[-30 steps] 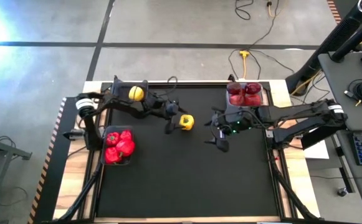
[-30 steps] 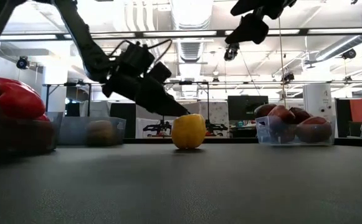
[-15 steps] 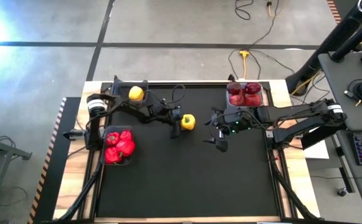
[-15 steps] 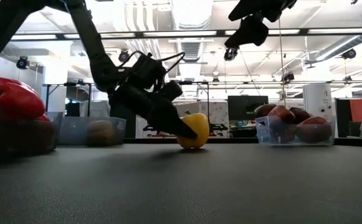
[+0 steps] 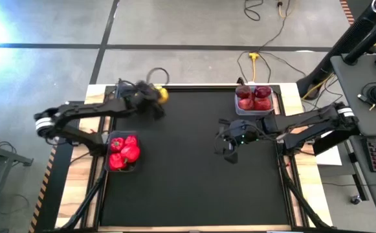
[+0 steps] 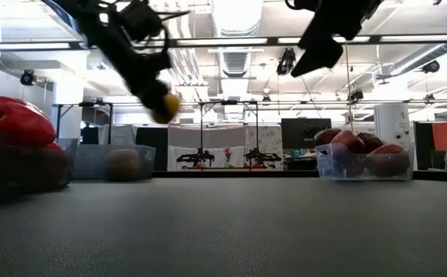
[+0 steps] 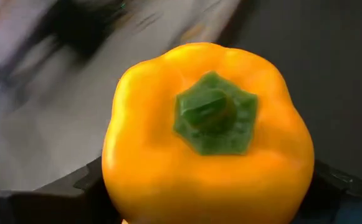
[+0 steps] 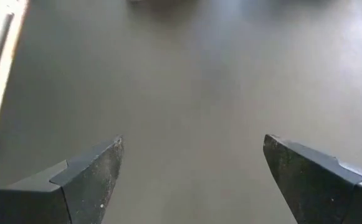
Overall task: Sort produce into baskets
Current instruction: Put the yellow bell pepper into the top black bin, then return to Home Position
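1. At the far left corner of the worktop [image 5: 194, 188], the left gripper [image 5: 154, 98] now holds the yellow pepper [image 5: 162, 95] aloft; a second ago this pepper stood on the mat near the centre, with the jaws closing in on it.
2. The left wrist view shows the pepper stem-up and filling the frame, with the jaws pinching it from both sides at its base.
3. The low view confirms the lift: the pepper hangs well above the surface, and the mat centre where it stood is now bare.
4. The carried pepper is just beside or over the dark bin at the far left, which is mostly hidden by the arm in the high view. In the low view that bin [image 6: 108, 163] shows one yellowish piece inside.
5. The right gripper [image 5: 228, 150] hovers over the mat, right of centre, much where it was a second ago, its jaws spread and holding nothing.
6. The red peppers [image 5: 123, 151] fill the near-left bin [image 5: 105, 155]; the maroon fruits [image 5: 253, 98] fill the clear bin [image 5: 272, 101] at far right.
7. Judgement: no loose produce remains on the mat, so releasing this pepper into the far-left bin should complete the sorting.
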`<state>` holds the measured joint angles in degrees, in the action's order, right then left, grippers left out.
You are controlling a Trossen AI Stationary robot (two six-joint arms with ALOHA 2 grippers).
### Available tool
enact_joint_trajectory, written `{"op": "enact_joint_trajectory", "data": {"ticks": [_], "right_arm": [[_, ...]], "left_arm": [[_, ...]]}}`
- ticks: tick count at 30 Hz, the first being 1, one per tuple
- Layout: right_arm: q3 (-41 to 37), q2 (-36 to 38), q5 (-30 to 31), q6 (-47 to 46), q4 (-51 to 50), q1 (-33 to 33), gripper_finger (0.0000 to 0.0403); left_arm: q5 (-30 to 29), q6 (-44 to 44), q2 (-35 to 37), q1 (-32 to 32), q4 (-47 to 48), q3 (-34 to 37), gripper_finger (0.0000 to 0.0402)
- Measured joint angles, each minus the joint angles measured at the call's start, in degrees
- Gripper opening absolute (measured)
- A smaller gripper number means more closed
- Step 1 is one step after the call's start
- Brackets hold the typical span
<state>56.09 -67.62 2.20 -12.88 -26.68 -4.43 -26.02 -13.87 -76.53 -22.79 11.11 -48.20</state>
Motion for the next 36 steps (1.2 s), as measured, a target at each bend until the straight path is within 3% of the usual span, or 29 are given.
{"op": "enact_joint_trajectory", "data": {"ticks": [3,5,9,18,21,27,30,36], "right_arm": [[-1.3,-1.0,3.4,0.0,0.9,-1.5,0.0376],[-2.3,-1.9,4.5,0.0,2.0,-2.1,0.0376],[-2.9,-3.7,4.5,0.0,3.0,-2.6,0.0376],[-2.9,-5.3,3.8,0.0,3.0,-2.8,0.0376],[-2.9,-5.0,3.6,0.0,3.0,-2.8,0.0376],[-2.9,-4.6,0.5,-1.1,2.6,-2.8,0.0376],[-1.7,-4.4,-2.6,-2.5,0.1,-2.9,0.0376],[3.5,-4.3,-1.8,-3.7,-10.4,-3.0,0.0376]], "left_arm": [[-13.1,6.7,5.0,-4.4,10.0,0.1,0.0304],[-14.6,14.0,7.2,-9.0,15.3,-0.2,0.0304],[-8.0,21.1,6.6,-18.7,21.4,-0.4,0.0304],[2.2,22.1,-3.8,-32.0,24.6,-2.7,0.0308],[5.9,20.9,-7.7,-33.0,26.9,-4.7,0.0319],[5.7,20.0,-13.0,-33.0,32.5,-9.6,0.0348],[5.8,18.6,-13.8,-32.8,37.3,-12.0,0.0358],[11.4,15.3,-11.3,-32.7,48.4,-17.7,0.0363]]}}
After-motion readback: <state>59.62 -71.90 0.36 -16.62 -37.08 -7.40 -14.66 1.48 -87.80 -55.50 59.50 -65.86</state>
